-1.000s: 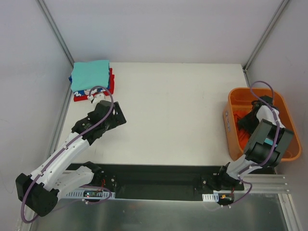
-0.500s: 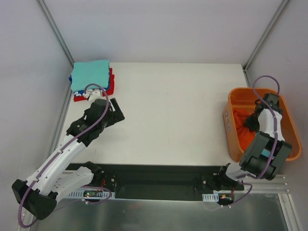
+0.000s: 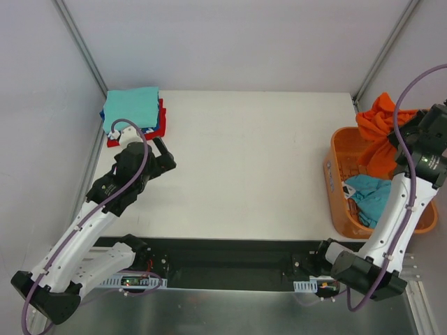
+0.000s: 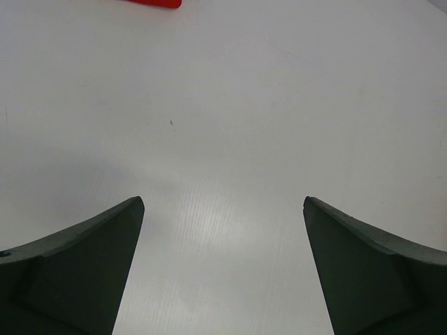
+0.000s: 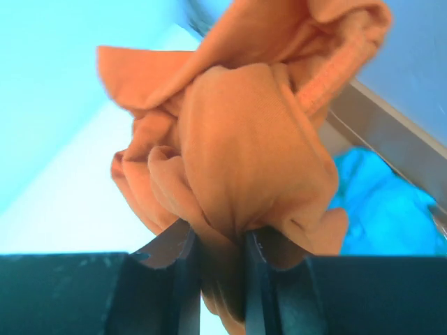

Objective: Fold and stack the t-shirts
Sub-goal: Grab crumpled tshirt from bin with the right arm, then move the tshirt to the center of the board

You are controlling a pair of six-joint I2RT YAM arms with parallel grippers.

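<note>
Okay, my right pincer (image 5: pixel 218 259) pinches the orange t-shirt (image 5: pixel 244 153), bunched past its tips above the basket (image 3: pixel 331 188); left pincer (image 4: pixel 223 234) spread over bench (image 4: pixel 223 105). Risk: trailing cloth snags the rim, pulls free.

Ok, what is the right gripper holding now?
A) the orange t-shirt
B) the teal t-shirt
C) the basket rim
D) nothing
A: the right wrist view shows the orange t-shirt pinched in the right gripper, hanging above the orange basket; a teal t-shirt lies inside.
</note>
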